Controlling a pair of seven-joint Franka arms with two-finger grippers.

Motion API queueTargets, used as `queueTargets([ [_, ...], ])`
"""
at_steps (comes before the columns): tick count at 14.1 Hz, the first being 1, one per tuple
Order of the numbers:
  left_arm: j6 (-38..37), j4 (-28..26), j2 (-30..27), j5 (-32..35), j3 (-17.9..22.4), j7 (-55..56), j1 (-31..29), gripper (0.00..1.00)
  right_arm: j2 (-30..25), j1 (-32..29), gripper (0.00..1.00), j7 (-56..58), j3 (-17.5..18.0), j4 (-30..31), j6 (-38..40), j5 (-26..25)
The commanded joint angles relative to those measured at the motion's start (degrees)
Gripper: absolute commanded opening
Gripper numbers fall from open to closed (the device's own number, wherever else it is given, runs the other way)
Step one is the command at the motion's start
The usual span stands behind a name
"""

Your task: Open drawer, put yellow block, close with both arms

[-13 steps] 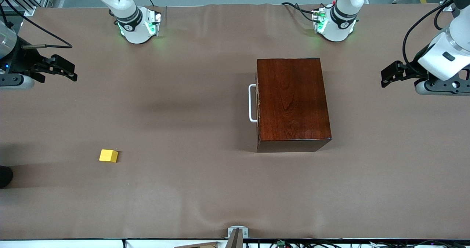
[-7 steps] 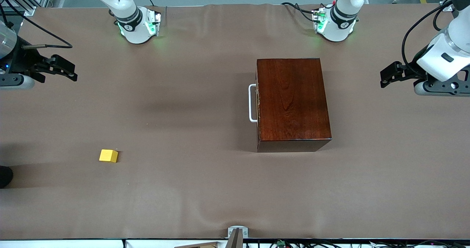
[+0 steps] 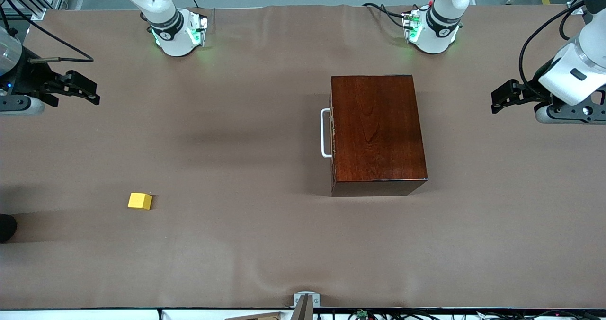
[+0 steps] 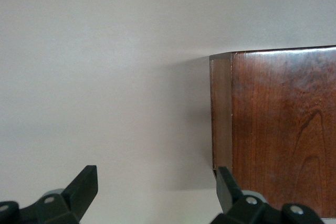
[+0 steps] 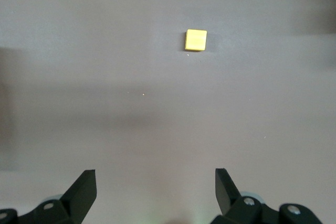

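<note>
Drawer (image 3: 333, 133) sits shut, tray hidden; left gripper (image 4: 157, 190) and right gripper (image 5: 156, 192) released, half-cropped.

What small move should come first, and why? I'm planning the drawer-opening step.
Probably bring the left gripper, fingers open above the table's left-arm end, toward the white handle: the drawer sits shut in the box, and the yellow block lies untouched below the open right gripper.

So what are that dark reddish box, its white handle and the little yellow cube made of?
The glossy reddish-brown box looks like varnished wood: grain lines and a sheen show on top. Its white U-shaped bar handle is smooth, perhaps painted metal or plastic. The small yellow cube is matte and evenly coloured, possibly painted wood or foam.
</note>
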State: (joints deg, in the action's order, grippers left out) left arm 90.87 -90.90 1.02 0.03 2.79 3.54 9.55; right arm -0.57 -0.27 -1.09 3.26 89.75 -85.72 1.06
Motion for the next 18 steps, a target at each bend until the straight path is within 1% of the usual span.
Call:
queueTargets([
  [1,0.1,0.5,0.2,0.4,-0.2,0.3,-0.1,1.0,0.0,-0.2,1.0,-0.9,0.3,-0.5,0.2,0.8],
  [8,0.4,0.6,0.2,0.2,-0.2,0.5,0.2,1.0,0.0,0.0,1.0,-1.0,0.4,-0.5,0.0,0.8],
  [10,0.5,2.0,0.3,-0.5,-0.3,0.5,0.6,1.0,0.0,0.0,1.0,-0.9,0.4,-0.5,0.0,0.7],
  [13,0.5,2.5,1.0,-3.2,-0.3,0.6,2.1,1.0,0.0,0.0,1.0,-1.0,0.4,-0.5,0.1,0.7],
  [14,0.6,4.0,1.9,-3.6,-0.3,0.7,2.1,1.0,0.0,0.0,1.0,-1.0,0.4,-0.5,0.0,0.7],
  [15,0.6,5.4,2.4,-3.7,-0.3,0.7,2.5,1.0,0.0,0.0,1.0,-0.9,0.4,-0.5,0.0,0.7],
  [18,0.6,5.7,2.5,-3.6,-0.7,0.9,3.9,1.0,0.1,0.0,1.0,-0.9,0.4,-0.5,0.0,0.8],
])
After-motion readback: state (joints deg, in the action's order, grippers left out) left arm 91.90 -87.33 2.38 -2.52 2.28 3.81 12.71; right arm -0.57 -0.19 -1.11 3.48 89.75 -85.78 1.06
